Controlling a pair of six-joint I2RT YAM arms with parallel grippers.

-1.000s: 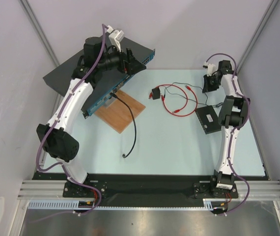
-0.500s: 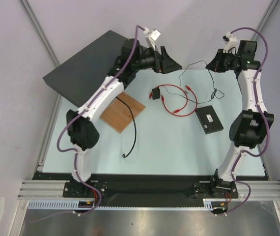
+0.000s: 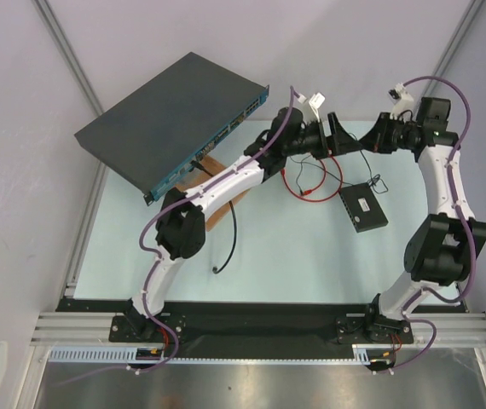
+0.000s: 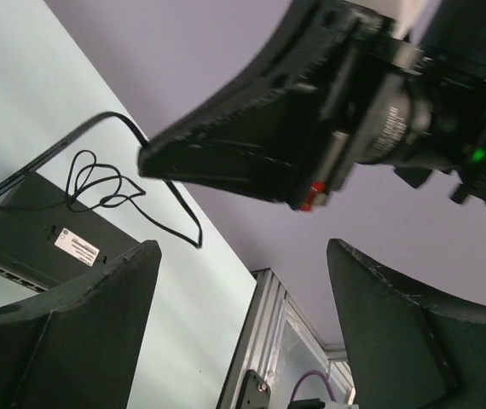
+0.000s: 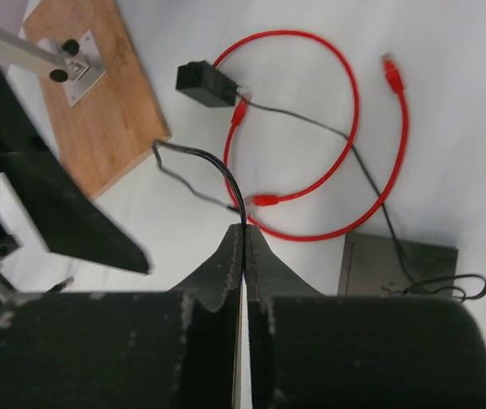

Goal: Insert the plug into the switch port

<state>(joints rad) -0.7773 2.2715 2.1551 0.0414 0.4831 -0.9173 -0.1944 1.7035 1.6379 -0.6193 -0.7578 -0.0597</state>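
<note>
Right gripper [image 5: 243, 232] pinched shut on a thin black wire [image 5: 193, 152]; left gripper [image 4: 241, 247] spread wide with nothing in it.
The 2 grippers face each other, close together above the table [image 3: 294, 247]. The plug [image 5: 388, 63] on the red cable [image 5: 351, 102] lies loose on the table, in neither gripper and apart from the small black switch [image 3: 362, 209], which lies label up. A black cube [image 5: 207, 83] sits beside the red loop.

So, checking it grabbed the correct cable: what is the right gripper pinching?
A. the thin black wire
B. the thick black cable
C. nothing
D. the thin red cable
A: in the right wrist view the right gripper is closed on the thin black wire, while the thin red cable lies loose on the pale table.
</note>
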